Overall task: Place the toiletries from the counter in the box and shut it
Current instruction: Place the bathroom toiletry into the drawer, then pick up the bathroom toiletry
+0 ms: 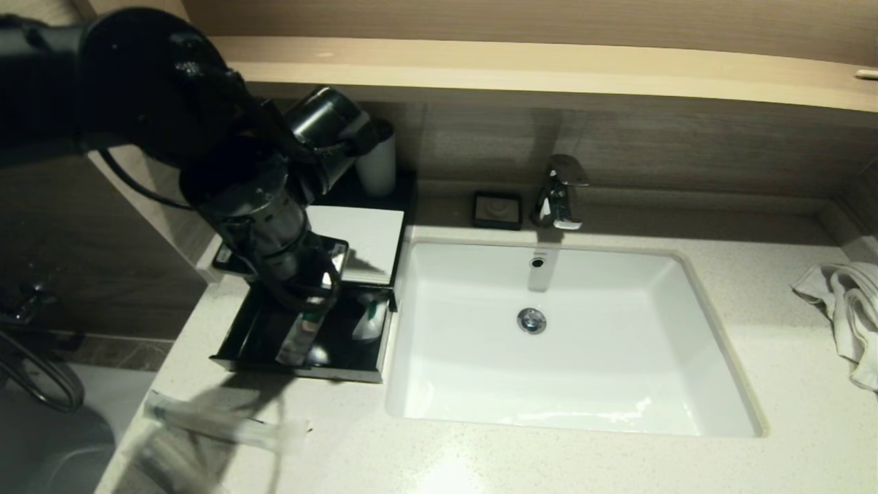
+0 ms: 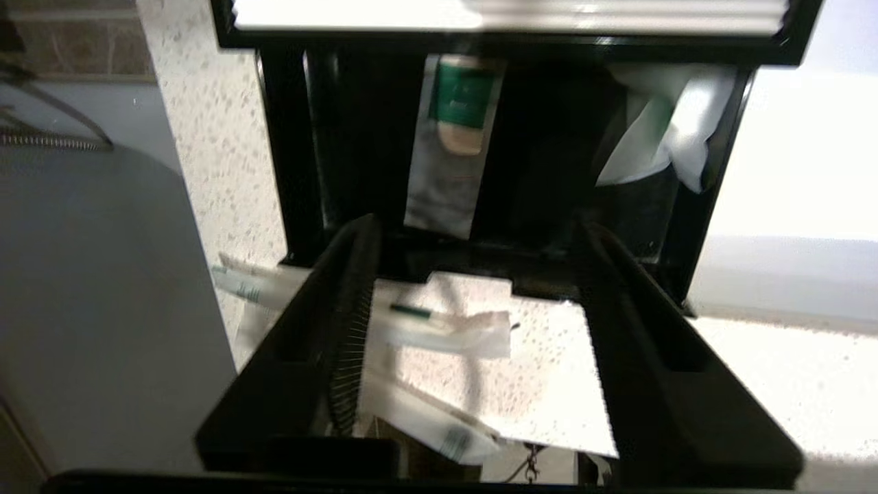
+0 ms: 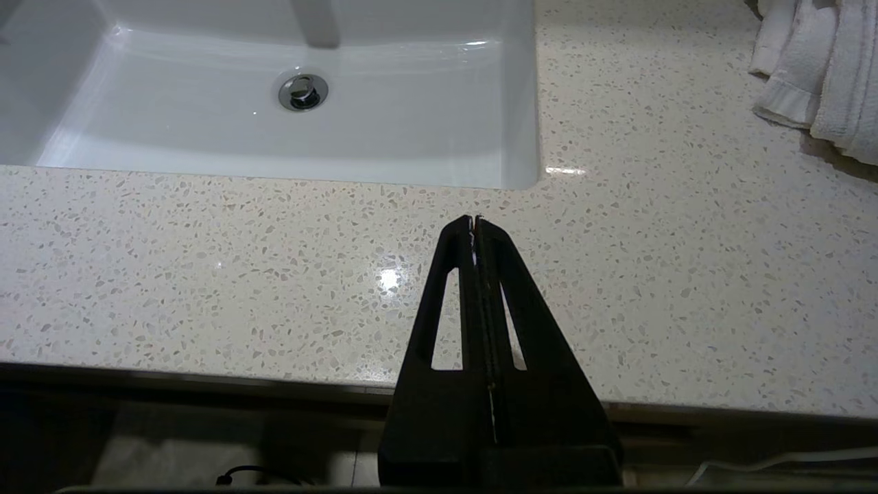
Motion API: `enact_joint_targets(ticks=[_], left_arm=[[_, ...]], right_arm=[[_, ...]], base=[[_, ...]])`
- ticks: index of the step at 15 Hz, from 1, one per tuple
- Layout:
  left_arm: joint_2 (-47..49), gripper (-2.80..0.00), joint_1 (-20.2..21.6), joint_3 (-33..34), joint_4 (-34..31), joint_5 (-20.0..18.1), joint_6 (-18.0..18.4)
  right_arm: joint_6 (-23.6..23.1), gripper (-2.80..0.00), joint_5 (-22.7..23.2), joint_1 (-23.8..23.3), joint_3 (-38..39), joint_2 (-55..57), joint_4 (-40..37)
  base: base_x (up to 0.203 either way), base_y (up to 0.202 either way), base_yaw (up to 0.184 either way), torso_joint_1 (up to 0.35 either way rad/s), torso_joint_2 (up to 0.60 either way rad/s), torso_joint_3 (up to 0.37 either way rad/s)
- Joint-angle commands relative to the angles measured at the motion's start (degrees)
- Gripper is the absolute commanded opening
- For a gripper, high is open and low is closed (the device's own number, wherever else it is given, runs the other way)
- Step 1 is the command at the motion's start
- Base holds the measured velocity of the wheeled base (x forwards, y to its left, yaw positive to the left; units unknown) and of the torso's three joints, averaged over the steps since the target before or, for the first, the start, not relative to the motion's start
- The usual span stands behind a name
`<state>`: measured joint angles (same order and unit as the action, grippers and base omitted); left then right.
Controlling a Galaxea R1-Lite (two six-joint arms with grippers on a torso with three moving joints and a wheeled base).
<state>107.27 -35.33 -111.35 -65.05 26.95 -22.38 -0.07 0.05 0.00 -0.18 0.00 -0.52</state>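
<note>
The black box (image 1: pixel 363 233) with its white top panel stands left of the basin, its drawer (image 1: pixel 302 370) pulled out. Two flat packets lie in the drawer: one with a green label (image 2: pixel 456 137), one crumpled against the side wall (image 2: pixel 665 130). My left gripper (image 2: pixel 477 226) hovers above the drawer's front part, open, nothing between its fingers (image 2: pixel 343 295). In the head view the left wrist (image 1: pixel 274 233) covers them. Two long slim packets (image 1: pixel 226 425) (image 1: pixel 164 460) lie on the counter (image 1: pixel 549 460) in front of the drawer. My right gripper (image 3: pixel 475 219) is shut and empty over the counter's front edge.
The white basin (image 1: pixel 569 343) fills the middle, with a chrome faucet (image 1: pixel 562 192) and a small black soap dish (image 1: pixel 497 209) behind it. Cups (image 1: pixel 377 165) stand behind the box. A towel (image 1: pixel 847 309) lies at the far right. A wooden shelf (image 1: pixel 549 68) runs above.
</note>
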Motion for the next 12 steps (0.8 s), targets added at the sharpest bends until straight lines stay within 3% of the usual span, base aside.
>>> enact_joint_targets(ticks=[1,3,5,8,12], left_arm=[[-2.17,-2.80,0.00,0.08,-4.21,-1.42,-3.34],[-3.80,-2.80,0.47,0.16,-8.77,-4.68,-6.85],[-5.03,-2.80,0.82,1.39,-11.49,-5.52,-9.16],[-7.95,-2.80,1.61,5.62,-11.75,-6.52,-9.59],[-14.86,-2.80,2.46,14.70,-11.69,-13.48,-10.02]], right_arm=[[-0.01,-2.80,0.04,0.00,0.01,0.00,0.00],[-0.01,-2.80,0.04,0.00,0.01,0.00,0.00],[-0.01,-2.80,0.04,0.00,0.01,0.00,0.00],[-0.01,-2.80,0.04,0.00,0.01,0.00,0.00],[-0.01,-2.80,0.04,0.00,0.01,0.00,0.00]], base=[[0.000,0.000,0.000,0.000,0.00,0.000],[0.000,0.000,0.000,0.000,0.00,0.000],[0.000,0.000,0.000,0.000,0.00,0.000],[0.000,0.000,0.000,0.000,0.00,0.000],[0.000,0.000,0.000,0.000,0.00,0.000]])
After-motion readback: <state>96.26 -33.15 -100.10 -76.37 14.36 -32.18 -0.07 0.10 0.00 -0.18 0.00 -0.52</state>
